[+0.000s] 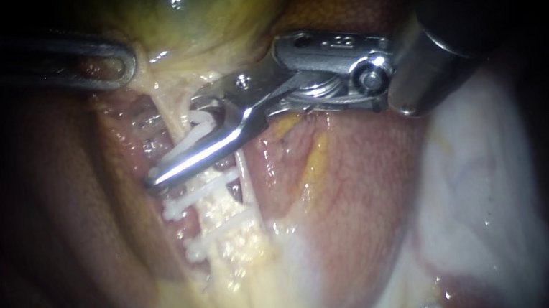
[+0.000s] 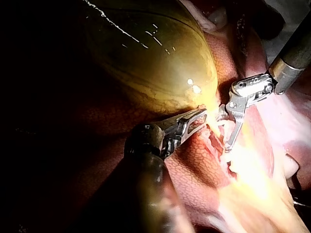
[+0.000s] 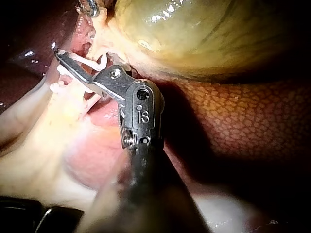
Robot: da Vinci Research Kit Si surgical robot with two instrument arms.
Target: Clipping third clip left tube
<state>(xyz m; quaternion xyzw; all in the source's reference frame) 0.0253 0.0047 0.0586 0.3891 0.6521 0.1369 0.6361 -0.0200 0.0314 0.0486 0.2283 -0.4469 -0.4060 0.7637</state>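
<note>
Jaws of my left instrument (image 1: 123, 66) grip the gallbladder (image 1: 208, 4), while those of my right instrument (image 1: 171, 164) hold a clip (image 1: 201, 123), seemingly unclosed, astride the left tube (image 1: 166, 112).

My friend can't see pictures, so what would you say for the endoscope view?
The right instrument holds an open white clip in its pincer, around the left tube. Two more clips sit across the tube just below it. The left instrument grips the gallbladder up top.
</note>
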